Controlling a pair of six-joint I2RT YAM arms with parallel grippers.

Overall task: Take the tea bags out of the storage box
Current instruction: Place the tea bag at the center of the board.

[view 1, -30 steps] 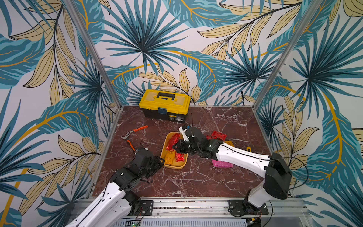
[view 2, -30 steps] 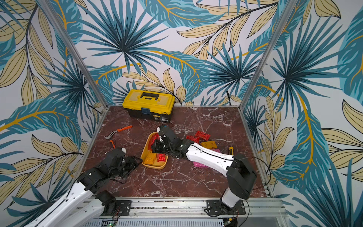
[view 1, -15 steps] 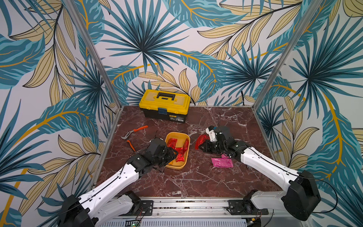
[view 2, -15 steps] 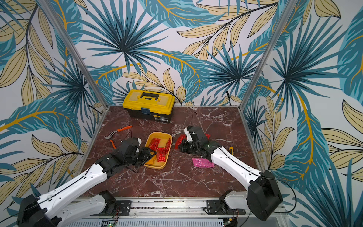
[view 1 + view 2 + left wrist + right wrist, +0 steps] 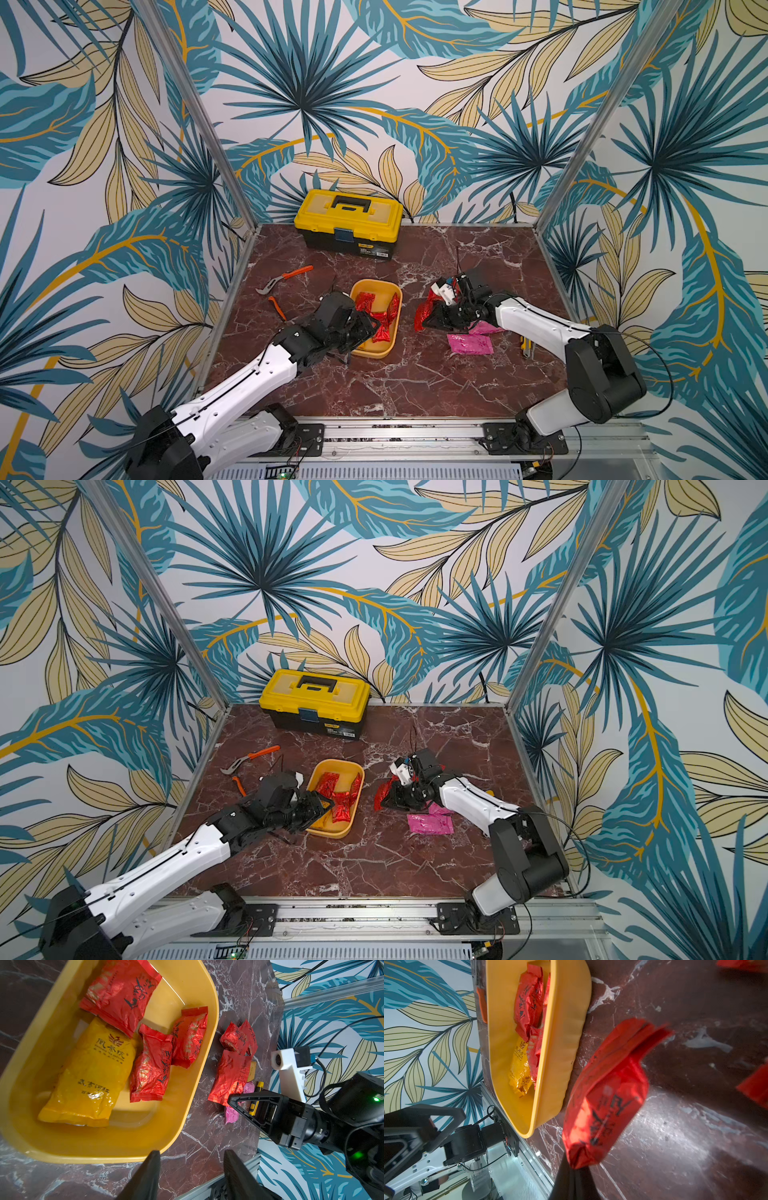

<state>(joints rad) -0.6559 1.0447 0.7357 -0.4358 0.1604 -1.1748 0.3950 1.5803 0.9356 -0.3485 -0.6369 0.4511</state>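
right claw (image 5: 576, 1167): closed on one corner of a red tea bag (image 5: 604, 1095); the bag is out of the box and hangs over the tabletop (image 5: 374, 395) just beside the box's right wall.
left claw (image 5: 191, 1153): open and empty, jaws well apart, at the near rim of the storage box (image 5: 104, 1147).
storage box: yellow-orange tub, upright on the tabletop between the two arms.
inside the box: three red sachets (image 5: 151, 1068) and one larger orange-yellow sachet (image 5: 89, 1076); the yellow one lies flat along a long wall, and a red one overlaps its end.
outside the box: loose red bags (image 5: 236, 1039) crumpled together beyond the held one; a magenta sachet (image 5: 469, 344) flat on the tabletop beside the right arm (image 5: 536, 324); a second magenta one half hidden under that arm.
toolbox (image 5: 348, 222): yellow lid shut, against the back wall, well apart from the tub.
pliers (image 5: 284, 279): orange handles, left of the tub, not touching it.
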